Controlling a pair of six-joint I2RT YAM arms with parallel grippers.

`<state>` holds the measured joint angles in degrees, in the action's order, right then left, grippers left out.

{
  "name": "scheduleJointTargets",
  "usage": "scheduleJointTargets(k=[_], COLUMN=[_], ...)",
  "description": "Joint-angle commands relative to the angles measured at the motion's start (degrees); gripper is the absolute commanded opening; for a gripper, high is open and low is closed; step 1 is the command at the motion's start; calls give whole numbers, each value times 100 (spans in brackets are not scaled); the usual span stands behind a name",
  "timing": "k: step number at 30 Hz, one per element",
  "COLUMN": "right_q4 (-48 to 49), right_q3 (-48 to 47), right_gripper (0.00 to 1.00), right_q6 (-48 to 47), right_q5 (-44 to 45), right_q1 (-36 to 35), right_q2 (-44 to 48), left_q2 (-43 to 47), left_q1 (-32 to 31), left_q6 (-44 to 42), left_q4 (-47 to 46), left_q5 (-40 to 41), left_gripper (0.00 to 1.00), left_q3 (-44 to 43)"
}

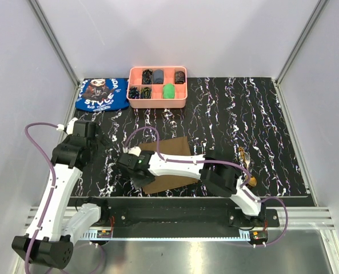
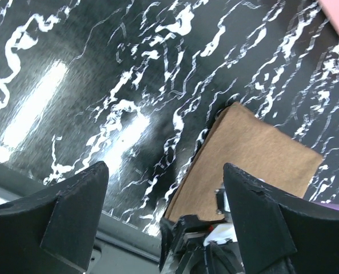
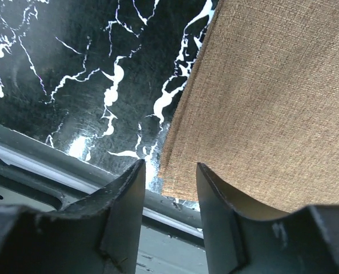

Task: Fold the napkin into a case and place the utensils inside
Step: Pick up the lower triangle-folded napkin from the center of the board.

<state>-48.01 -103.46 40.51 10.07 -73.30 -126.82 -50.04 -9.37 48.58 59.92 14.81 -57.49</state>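
utensils (image 1: 243, 156) show only overhead; wrist views: left gripper (image 2: 163, 169) wide, right gripper (image 3: 169, 166) narrow at napkin (image 3: 272, 103).

Lab: alu-framed test booth (image 1: 215, 34)

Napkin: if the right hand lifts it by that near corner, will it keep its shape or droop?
Probably droops: the napkin shows a coarse woven texture and lies flat on the table, so it looks like thin soft cloth. Likely light, and the rough weave should slip little in the right hand. Pushed, it may bunch rather than slide whole.
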Motion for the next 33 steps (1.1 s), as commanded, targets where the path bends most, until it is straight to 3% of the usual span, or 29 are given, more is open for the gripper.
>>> scheduleJointTargets(k=[1, 17, 25, 29, 33], right_q4=[-191, -710, -771, -780, -771], right_q3=[-306, -395, -254, -359, -429], right_gripper=[49, 45, 10, 1, 0], right_q6=[308, 536, 475, 335, 212], right_q5=[206, 505, 927, 1041, 1085], right_q1=[-88, -185, -176, -185, -167], right_q2=[-123, -844, -835, -642, -370], left_q2=[-111, -181, -190, -199, -199], left_q1=[189, 646, 761, 787, 805], left_q6=[99, -147, -208, -235, -252], left_q4=[186, 310, 266, 231, 187], left_q5=[-206, -444, -602, -646, -716], left_gripper=[84, 85, 85, 85, 84], left_q3=[-315, -297, -254, -245, -218])
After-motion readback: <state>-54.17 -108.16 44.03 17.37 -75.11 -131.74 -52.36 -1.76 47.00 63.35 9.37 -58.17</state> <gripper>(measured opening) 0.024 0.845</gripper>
